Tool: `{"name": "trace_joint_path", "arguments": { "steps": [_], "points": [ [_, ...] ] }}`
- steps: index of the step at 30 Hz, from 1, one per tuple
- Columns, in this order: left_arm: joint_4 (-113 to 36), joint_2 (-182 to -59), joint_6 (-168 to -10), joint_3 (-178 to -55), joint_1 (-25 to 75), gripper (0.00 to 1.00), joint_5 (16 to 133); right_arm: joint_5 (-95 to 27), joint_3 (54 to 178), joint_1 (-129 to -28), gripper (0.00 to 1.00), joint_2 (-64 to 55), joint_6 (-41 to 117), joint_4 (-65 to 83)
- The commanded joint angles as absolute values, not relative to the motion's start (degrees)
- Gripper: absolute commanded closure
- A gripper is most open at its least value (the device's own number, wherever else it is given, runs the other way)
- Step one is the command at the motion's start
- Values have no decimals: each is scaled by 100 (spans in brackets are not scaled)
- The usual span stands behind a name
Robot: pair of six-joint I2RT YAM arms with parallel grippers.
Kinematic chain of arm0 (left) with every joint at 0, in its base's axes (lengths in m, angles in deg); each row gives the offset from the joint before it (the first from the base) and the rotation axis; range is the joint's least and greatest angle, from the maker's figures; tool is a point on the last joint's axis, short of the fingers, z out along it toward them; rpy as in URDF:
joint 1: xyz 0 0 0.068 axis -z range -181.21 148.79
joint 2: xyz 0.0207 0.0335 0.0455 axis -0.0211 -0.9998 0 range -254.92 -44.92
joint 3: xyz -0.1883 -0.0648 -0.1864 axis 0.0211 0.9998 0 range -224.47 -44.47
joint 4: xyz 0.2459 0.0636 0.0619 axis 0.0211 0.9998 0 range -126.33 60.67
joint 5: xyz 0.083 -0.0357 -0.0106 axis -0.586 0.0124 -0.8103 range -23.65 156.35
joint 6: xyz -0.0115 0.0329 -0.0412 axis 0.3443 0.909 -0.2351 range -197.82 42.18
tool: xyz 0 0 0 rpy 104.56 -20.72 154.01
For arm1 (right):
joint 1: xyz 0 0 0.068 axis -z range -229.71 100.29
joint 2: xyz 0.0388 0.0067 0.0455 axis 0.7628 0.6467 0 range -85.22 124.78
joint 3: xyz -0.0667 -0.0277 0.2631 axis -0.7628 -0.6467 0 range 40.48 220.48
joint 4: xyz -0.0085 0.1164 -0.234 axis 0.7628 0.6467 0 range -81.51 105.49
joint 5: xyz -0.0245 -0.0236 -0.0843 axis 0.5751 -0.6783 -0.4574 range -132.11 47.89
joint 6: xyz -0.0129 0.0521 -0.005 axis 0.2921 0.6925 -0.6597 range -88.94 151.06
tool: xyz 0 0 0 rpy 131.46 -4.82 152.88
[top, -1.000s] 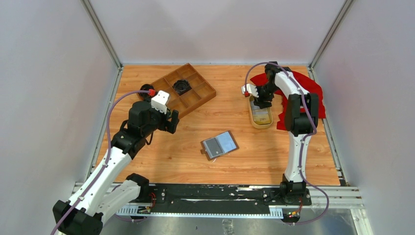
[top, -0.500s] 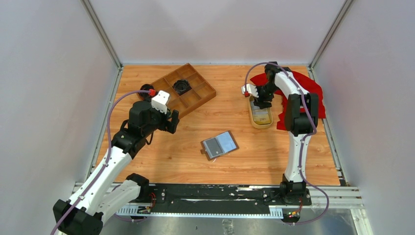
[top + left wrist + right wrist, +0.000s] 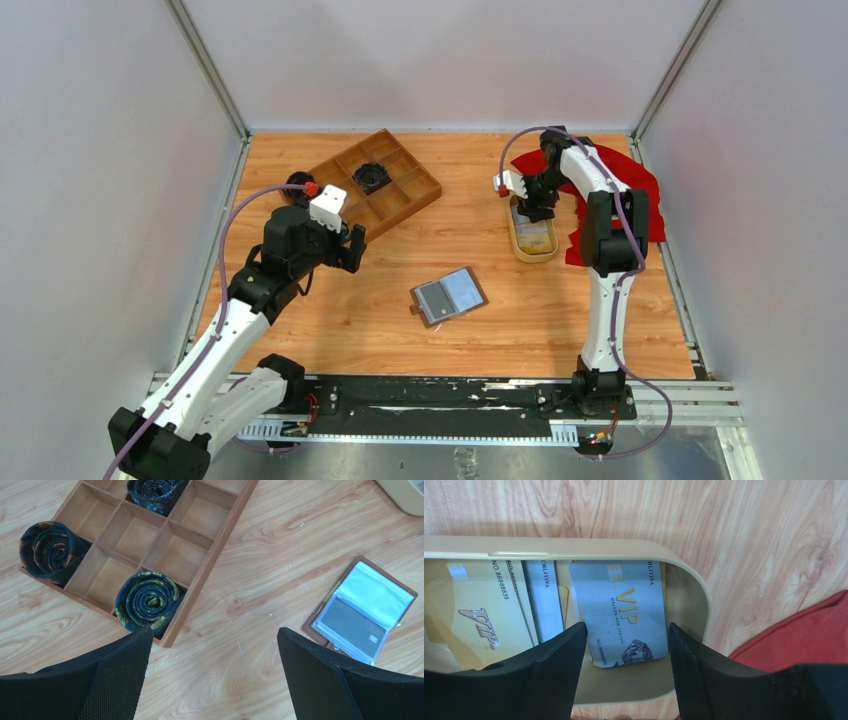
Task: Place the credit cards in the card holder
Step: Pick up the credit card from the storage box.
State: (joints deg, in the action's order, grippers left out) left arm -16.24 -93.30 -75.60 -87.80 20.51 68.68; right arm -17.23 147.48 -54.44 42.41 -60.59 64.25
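The card holder (image 3: pixel 450 295) lies open at mid-table, brown with shiny pockets, and a dark card (image 3: pixel 352 625) sits in one pocket. Several credit cards lie in an oval yellow dish (image 3: pixel 533 243): a grey VIP card (image 3: pixel 624 610), a gold one (image 3: pixel 479 610) and another grey one (image 3: pixel 546 600). My right gripper (image 3: pixel 626 626) is down in the dish (image 3: pixel 694 595), open, its fingers straddling the grey VIP card; the left finger overlaps that card's edge. My left gripper (image 3: pixel 215 635) hangs wide open above bare wood, left of the card holder (image 3: pixel 362 612), with nothing between its fingers.
A wooden compartment tray (image 3: pixel 385 190) with rolled dark ties (image 3: pixel 147 600) stands at the back left, just beyond my left gripper (image 3: pixel 350 250). A red cloth (image 3: pixel 620 190) lies right of the dish, under the right arm.
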Motion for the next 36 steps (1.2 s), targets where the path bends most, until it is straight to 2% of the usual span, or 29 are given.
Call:
{"name": "trace_joint_path", "arguments": {
  "steps": [1,36],
  "points": [
    [-1606,-9343,-7492,-8795,2019,0,6847,-1794,15002,-5467,36,4437,-5817,6533],
    [-1599,-9330,-7484,-8789,2025,0,6872,-1750,15236,-5415,40,4255,-5621,6469]
  ]
}}
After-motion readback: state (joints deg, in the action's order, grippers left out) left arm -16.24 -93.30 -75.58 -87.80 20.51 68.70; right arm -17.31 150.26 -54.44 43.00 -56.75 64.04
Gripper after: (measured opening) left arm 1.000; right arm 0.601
